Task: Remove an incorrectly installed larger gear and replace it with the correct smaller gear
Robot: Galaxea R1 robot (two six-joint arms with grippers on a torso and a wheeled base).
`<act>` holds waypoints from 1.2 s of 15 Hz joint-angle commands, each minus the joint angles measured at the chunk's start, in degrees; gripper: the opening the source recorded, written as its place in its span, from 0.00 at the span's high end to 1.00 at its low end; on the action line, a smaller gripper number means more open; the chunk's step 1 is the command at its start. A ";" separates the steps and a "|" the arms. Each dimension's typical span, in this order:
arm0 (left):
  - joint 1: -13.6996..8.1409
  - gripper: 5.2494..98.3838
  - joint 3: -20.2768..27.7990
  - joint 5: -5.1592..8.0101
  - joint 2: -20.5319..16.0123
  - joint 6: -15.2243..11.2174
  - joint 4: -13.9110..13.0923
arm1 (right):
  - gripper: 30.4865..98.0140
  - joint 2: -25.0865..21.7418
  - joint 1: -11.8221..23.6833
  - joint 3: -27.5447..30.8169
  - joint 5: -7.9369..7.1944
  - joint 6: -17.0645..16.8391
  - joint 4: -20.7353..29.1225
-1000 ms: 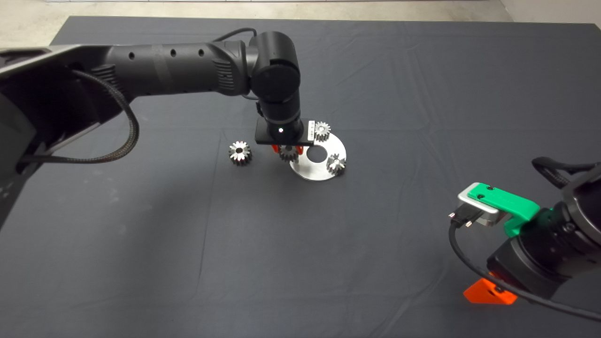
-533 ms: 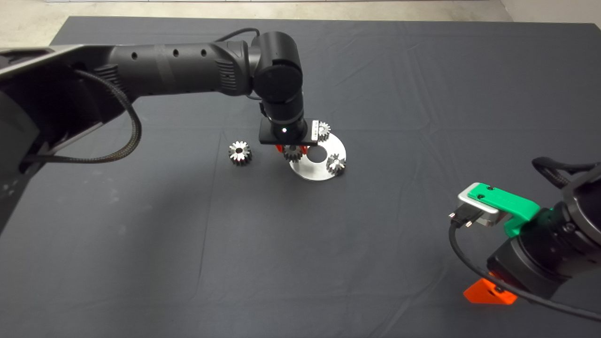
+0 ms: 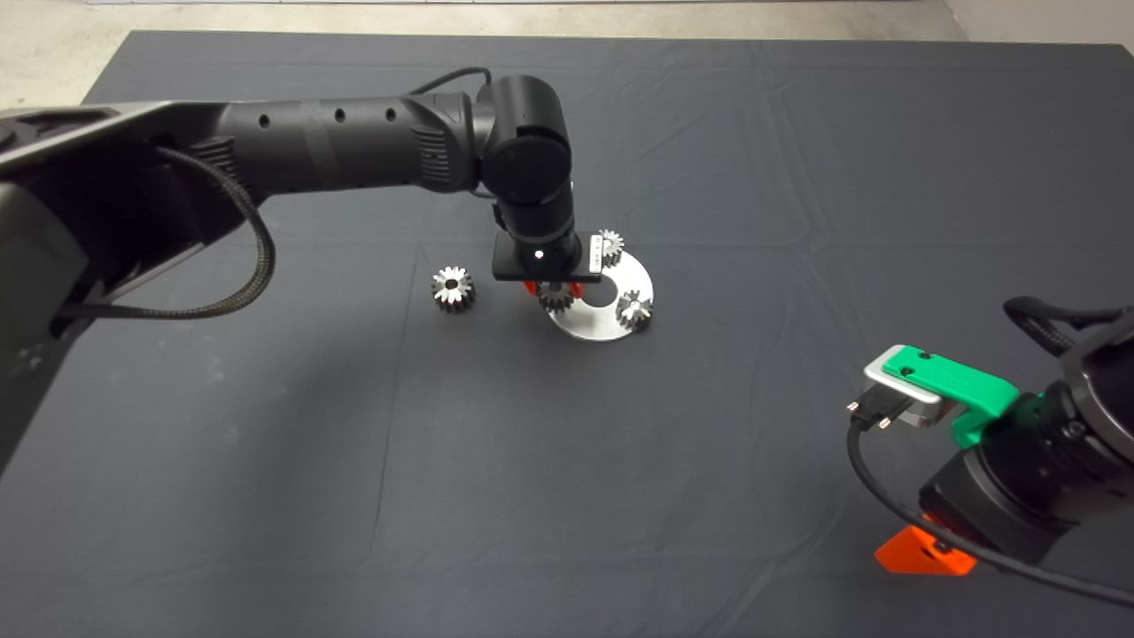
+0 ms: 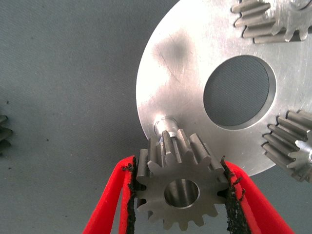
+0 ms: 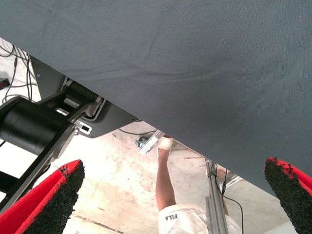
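The left gripper [image 4: 181, 195] is clamped on the smaller gear [image 4: 181, 187], one pad at each side of its teeth, holding it just short of a bare peg [image 4: 165, 124] on the round plate [image 4: 195, 73]. Two more gears [image 4: 270, 19] sit beyond, on the plate. The larger gear [image 3: 453, 288] lies on the mat [image 3: 620, 461], off to the gripper's side. The right gripper [image 5: 170, 190] is parked at the mat's edge, fingers wide apart and holding nothing.

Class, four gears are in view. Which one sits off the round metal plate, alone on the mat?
The larger gear, left of the plate. Two gears stand on the plate; the left gripper holds the smaller gear above its peg.
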 commanded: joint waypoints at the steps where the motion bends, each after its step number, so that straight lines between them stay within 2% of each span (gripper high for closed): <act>1: -1.53 0.68 0.21 -0.14 -0.24 0.38 1.38 | 0.01 -0.17 0.91 0.08 -6.84 -0.17 2.29; 11: -0.91 0.68 -0.49 -0.32 -0.12 0.56 3.26 | 0.01 -0.09 0.91 0.11 -6.84 -0.17 2.29; 18: -0.65 0.68 -2.34 -0.23 0.58 0.73 3.31 | 0.01 0.26 0.91 0.08 -6.84 -0.17 2.29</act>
